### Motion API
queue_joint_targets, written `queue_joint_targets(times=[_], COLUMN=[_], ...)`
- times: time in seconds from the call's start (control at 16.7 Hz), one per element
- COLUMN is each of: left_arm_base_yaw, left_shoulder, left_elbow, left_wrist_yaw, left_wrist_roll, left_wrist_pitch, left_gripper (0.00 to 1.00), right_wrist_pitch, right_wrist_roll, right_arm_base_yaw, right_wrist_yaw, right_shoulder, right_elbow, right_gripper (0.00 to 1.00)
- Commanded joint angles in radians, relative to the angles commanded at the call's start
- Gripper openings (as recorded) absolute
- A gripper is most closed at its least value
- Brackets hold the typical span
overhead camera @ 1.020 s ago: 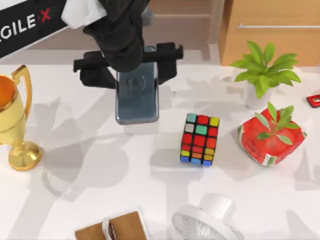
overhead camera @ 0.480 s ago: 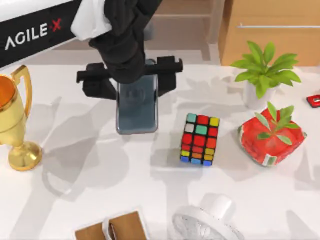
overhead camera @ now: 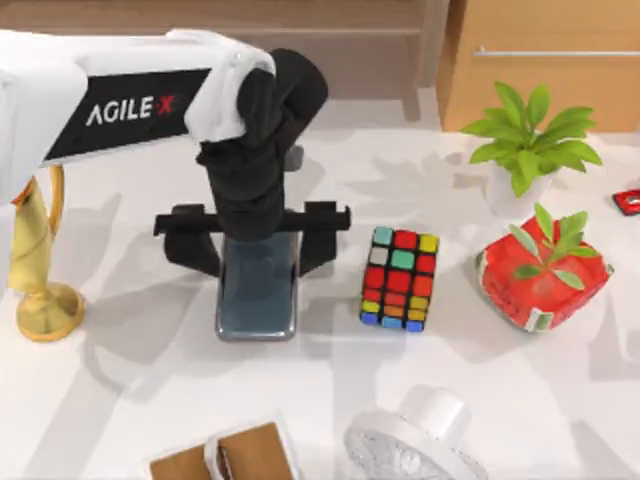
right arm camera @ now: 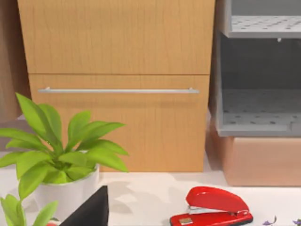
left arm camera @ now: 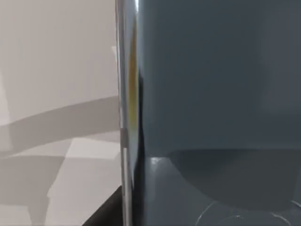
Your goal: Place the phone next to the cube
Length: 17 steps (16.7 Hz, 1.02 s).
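Observation:
The dark grey-blue phone [overhead camera: 258, 300] hangs under my left gripper [overhead camera: 255, 240], which is shut on its long edges from above. It sits just left of the cube [overhead camera: 400, 278], with a narrow gap between them. The cube has a black frame and tiles in red, teal, yellow, orange and blue, and it stands on the white table. Whether the phone touches the table I cannot tell. In the left wrist view the phone's glossy face [left arm camera: 211, 94] is very close. A dark edge of my right gripper [right arm camera: 89, 212] shows in the right wrist view, facing a wooden cabinet.
A gold trophy [overhead camera: 35, 250] stands at the left edge. At the right are a potted plant [overhead camera: 525, 140], a red wrapped block with green leaves [overhead camera: 540, 275] and a red stapler [right arm camera: 211, 207]. A white fan [overhead camera: 415, 445] and a wooden item [overhead camera: 225, 455] lie at the front.
My left arm has carried the phone forward, from behind and left of the cube to level with it. The cube has not moved.

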Motion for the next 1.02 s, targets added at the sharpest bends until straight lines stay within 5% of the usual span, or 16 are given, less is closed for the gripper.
queue_joint_targets(times=[0.42,1.02], left_arm_base_yaw=[0.000,0.000], left_shoulder=[0.023,0.023], left_elbow=[-0.020,-0.020], left_wrist_yaw=[-0.001,-0.001], left_wrist_roll=[0.000,0.000], left_wrist_pitch=[0.003,0.003], left_gripper=[0.00,0.75], right_wrist_pitch=[0.000,0.000], right_wrist_roll=[0.000,0.000], right_arm_base_yaw=[0.000,0.000], right_wrist_yaw=[0.000,0.000], right_shoulder=[0.000,0.000], right_elbow=[0.000,0.000], right_gripper=[1.00,1.00])
